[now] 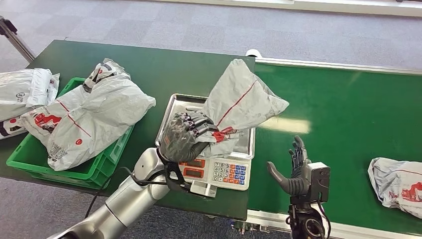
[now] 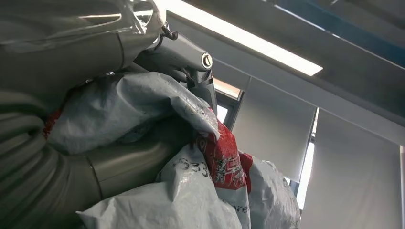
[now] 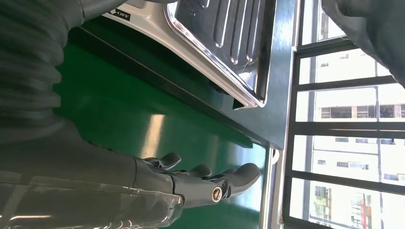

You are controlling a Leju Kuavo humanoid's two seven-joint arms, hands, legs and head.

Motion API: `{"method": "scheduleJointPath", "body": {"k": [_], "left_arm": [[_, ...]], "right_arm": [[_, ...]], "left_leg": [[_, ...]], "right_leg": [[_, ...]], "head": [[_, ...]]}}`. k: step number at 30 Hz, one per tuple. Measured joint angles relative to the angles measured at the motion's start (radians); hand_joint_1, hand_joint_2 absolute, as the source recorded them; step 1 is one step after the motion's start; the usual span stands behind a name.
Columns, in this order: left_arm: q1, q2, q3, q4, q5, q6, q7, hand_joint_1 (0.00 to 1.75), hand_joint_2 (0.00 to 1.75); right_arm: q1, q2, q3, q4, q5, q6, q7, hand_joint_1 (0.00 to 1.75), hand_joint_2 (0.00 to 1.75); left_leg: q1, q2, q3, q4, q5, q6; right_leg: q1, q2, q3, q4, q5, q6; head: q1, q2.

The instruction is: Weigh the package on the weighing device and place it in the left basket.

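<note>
Package (image 1: 242, 102): grey crinkled plastic film, slight sheen, frame centre. Scale tray (image 1: 175, 107): shiny ribbed metal. Basket (image 1: 74, 172), lower left: glossy green hard plastic. Conveyor belt (image 1: 348, 124), right: smooth green, reflective.

The left hand (image 2: 95, 119) grips the package (image 2: 143, 109), a crumpled grey plastic mailer with a red printed patch and dark lettering. Its thick grey thumb lies under the bag's folds, and a metallic finger (image 2: 186, 55) curls over the top of them. More of the bag bulges out past the hand. Behind it run a bright ceiling light strip (image 2: 248, 40), grey wall panels and a narrow window strip (image 2: 305, 171).
</note>
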Motion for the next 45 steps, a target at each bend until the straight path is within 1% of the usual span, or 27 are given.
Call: {"method": "scheduleJointPath", "body": {"k": [3, 6, 8, 13, 16, 20, 23, 26, 33, 35, 39, 43, 44, 45], "left_arm": [[0.026, 0.000, 0.030, -0.063, -0.115, 0.007, 0.042, 1.75, 1.75], [0.048, 0.001, 0.100, -0.130, -0.199, 0.007, 0.070, 1.75, 1.75], [0.062, 0.001, 0.169, -0.169, -0.228, 0.007, 0.069, 1.75, 1.75], [0.107, -0.010, 0.395, -0.246, -0.232, 0.007, 0.003, 1.75, 1.75], [0.135, -0.017, 0.514, -0.270, -0.227, 0.007, -0.008, 1.75, 1.75], [0.165, -0.018, 0.634, -0.294, -0.224, 0.007, -0.003, 1.75, 1.75], [0.185, -0.018, 0.697, -0.308, -0.228, 0.007, 0.013, 1.75, 1.75], [0.204, -0.013, 0.739, -0.316, -0.248, 0.007, 0.058, 1.75, 1.75], [0.246, 0.030, 0.784, -0.316, -0.265, 0.003, 0.236, 1.75, 1.75], [0.250, 0.044, 0.794, -0.313, -0.267, -0.020, 0.293, 1.75, 1.75], [0.246, 0.069, 0.815, -0.285, -0.279, -0.099, 0.412, 1.75, 1.75], [0.241, 0.078, 0.838, -0.247, -0.298, -0.139, 0.478, 1.73, 1.75], [0.240, 0.079, 0.843, -0.239, -0.304, -0.151, 0.488, 1.58, 1.75], [0.240, 0.080, 0.845, -0.232, -0.311, -0.167, 0.495, 1.26, 1.75]], "right_arm": [[0.007, 0.000, 0.000, -0.005, -0.004, 0.000, 0.000, 0.00, 1.75], [0.014, -0.002, 0.005, -0.006, -0.010, -0.001, -0.001, 0.00, 1.75], [0.017, -0.003, 0.012, -0.006, -0.014, -0.001, -0.002, 0.00, 1.75], [0.028, -0.006, 0.027, -0.006, -0.016, -0.006, -0.005, 0.00, 1.75], [0.035, -0.006, 0.034, -0.007, -0.016, -0.009, -0.006, 0.00, 1.75], [0.042, -0.006, 0.040, -0.012, -0.016, -0.010, -0.005, 0.00, 1.75], [0.044, -0.006, 0.043, -0.014, -0.016, -0.010, -0.002, 0.00, 1.75], [0.045, -0.006, 0.046, -0.018, -0.015, -0.010, 0.001, 0.00, 1.75], [0.048, -0.004, 0.048, -0.033, -0.009, -0.009, 0.008, 0.00, 1.75], [0.047, -0.004, 0.047, -0.034, -0.006, -0.009, 0.012, 0.00, 1.75], [0.039, 0.000, 0.047, -0.034, 0.004, -0.008, 0.020, 0.00, 1.75], [0.035, 0.005, 0.045, -0.034, 0.014, -0.006, 0.025, 0.00, 1.75], [0.034, 0.007, 0.044, -0.034, 0.017, -0.006, 0.026, 0.00, 1.75], [0.034, 0.008, 0.044, -0.034, 0.019, -0.005, 0.027, 0.00, 1.75]], "left_leg": [[0.000, 0.000, 0.000, 0.000, 0.000, 0.000], [0.000, 0.000, 0.000, 0.000, 0.000, 0.000], [0.000, 0.000, 0.000, 0.000, 0.000, 0.000], [0.001, 0.000, 0.000, 0.000, 0.000, 0.000], [0.001, 0.000, 0.000, 0.000, 0.000, 0.000], [0.000, 0.000, -0.001, 0.000, 0.000, 0.000], [0.000, 0.000, -0.001, 0.000, 0.000, 0.000], [0.000, 0.000, -0.001, 0.000, 0.000, 0.000], [0.001, 0.000, -0.001, 0.000, 0.000, 0.000], [0.001, 0.000, -0.001, 0.000, 0.000, 0.000], [0.001, 0.000, -0.001, -0.001, 0.000, 0.000], [0.001, 0.000, 0.000, -0.001, 0.000, 0.000], [0.001, 0.000, 0.000, -0.001, 0.000, 0.000], [0.001, 0.000, 0.000, -0.001, 0.000, 0.000]], "right_leg": [[0.000, 0.000, 0.000, 0.000, 0.000, 0.000], [0.000, 0.000, 0.000, 0.000, 0.000, 0.000], [0.000, 0.000, 0.000, 0.000, 0.000, 0.000], [0.001, 0.000, 0.000, 0.000, 0.000, 0.000], [0.001, 0.000, 0.000, 0.000, 0.000, 0.000], [0.001, 0.000, -0.001, 0.000, -0.001, 0.000], [0.001, 0.000, 0.000, 0.000, -0.001, 0.000], [0.001, 0.000, 0.000, 0.000, -0.001, 0.000], [0.001, 0.000, -0.001, 0.000, -0.001, 0.000], [0.001, 0.000, -0.001, 0.000, -0.001, 0.000], [0.001, 0.000, -0.001, 0.000, -0.001, 0.000], [0.001, 0.000, -0.001, 0.000, -0.001, 0.000], [0.001, 0.000, -0.001, 0.000, -0.001, 0.000], [0.001, 0.000, -0.001, 0.000, -0.001, 0.000]], "head": [[0.000, 0.000], [0.000, 0.000], [0.000, 0.000], [0.000, 0.000], [0.000, 0.000], [0.000, 0.000], [0.000, 0.000], [0.000, 0.000], [0.000, 0.000], [0.000, 0.000], [0.000, 0.000], [0.000, 0.000], [0.000, 0.000], [0.000, 0.000]]}}
